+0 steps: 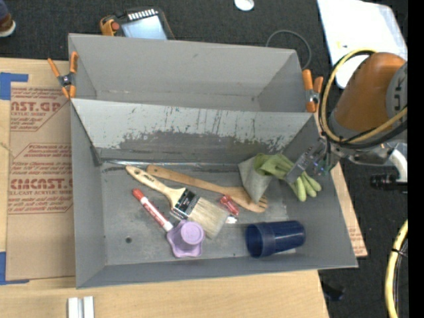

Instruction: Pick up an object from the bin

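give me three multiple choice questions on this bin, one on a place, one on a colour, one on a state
1. Where is the robot's pincer?
A. over the left wall of the grey metal bin
B. at the bin's right wall, beside the green and yellow glove-like soft thing
C. over the bin's middle

2. What colour is the small flower-shaped plastic piece near the front wall?
A. lilac
B. orange
C. black

3. How does the dark blue plastic cup rest?
A. upright
B. upside down
C. on its side

Answers:
1 B: the pincer sits at the right wall next to the green thing.
2 A: the piece is pale purple.
3 C: the cup's long side lies on the bin floor.
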{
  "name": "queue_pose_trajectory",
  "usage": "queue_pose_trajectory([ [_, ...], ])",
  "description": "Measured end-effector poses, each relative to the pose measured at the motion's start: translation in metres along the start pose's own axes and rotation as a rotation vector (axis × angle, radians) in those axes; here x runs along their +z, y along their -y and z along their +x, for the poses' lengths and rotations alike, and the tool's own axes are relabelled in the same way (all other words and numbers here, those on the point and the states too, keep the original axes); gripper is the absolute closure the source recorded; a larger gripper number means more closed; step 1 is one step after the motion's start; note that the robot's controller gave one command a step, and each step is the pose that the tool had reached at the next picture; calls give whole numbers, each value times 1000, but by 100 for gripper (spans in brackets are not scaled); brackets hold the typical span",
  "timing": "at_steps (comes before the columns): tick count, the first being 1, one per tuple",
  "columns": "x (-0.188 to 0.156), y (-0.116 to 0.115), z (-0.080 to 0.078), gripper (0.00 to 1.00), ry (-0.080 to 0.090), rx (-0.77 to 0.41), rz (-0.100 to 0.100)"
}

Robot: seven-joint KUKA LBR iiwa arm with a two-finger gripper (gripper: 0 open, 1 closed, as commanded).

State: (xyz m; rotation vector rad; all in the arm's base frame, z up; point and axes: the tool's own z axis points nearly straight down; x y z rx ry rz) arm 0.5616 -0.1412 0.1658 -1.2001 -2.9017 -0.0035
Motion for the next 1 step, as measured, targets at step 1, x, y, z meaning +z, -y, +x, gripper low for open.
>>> queue_pose_trajectory([
  [1,-27,-6,-5,100,12,20,-6],
])
